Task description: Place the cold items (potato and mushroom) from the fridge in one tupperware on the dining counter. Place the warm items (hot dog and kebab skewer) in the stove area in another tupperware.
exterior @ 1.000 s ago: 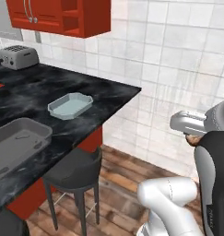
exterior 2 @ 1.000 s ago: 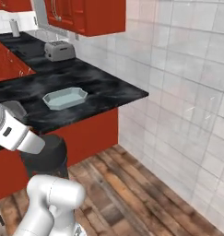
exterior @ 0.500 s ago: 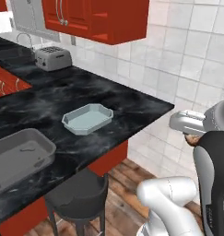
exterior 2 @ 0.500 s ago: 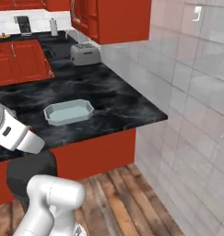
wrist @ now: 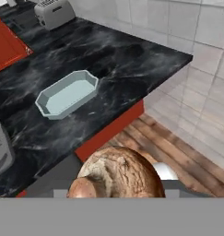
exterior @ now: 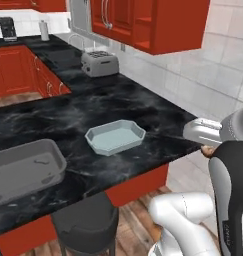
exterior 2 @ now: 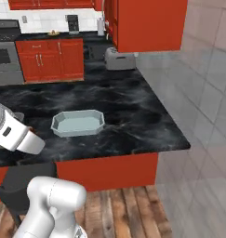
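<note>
My gripper [exterior: 207, 146] is shut on a brown mushroom [wrist: 118, 174], whose rounded cap hides the fingertips at the bottom of the hand view. A brown sliver of it peeks out under the hand in the left base view. The hand hangs off the black dining counter [exterior: 158, 115], past its near corner and above the wood floor. A pale blue tupperware [exterior: 115, 136] [exterior 2: 78, 122] [wrist: 67, 94] sits open on that counter, ahead of the hand. A second, grey tupperware [exterior: 24, 168] lies further left near the counter's front edge. The potato, hot dog and kebab skewer are out of view.
A silver toaster [exterior: 99, 63] [exterior 2: 120, 59] stands at the counter's far end under red wall cabinets [exterior: 153, 22]. A dark stool [exterior: 86, 226] sits below the counter's front edge. A tiled wall [exterior 2: 207, 93] closes off the right side. A stove [exterior 2: 3, 53] is far back.
The whole scene has shifted in both base views, so the base has moved: counter, tupperware and toaster now sit closer and more central. The gripper keeps its hold on the mushroom.
</note>
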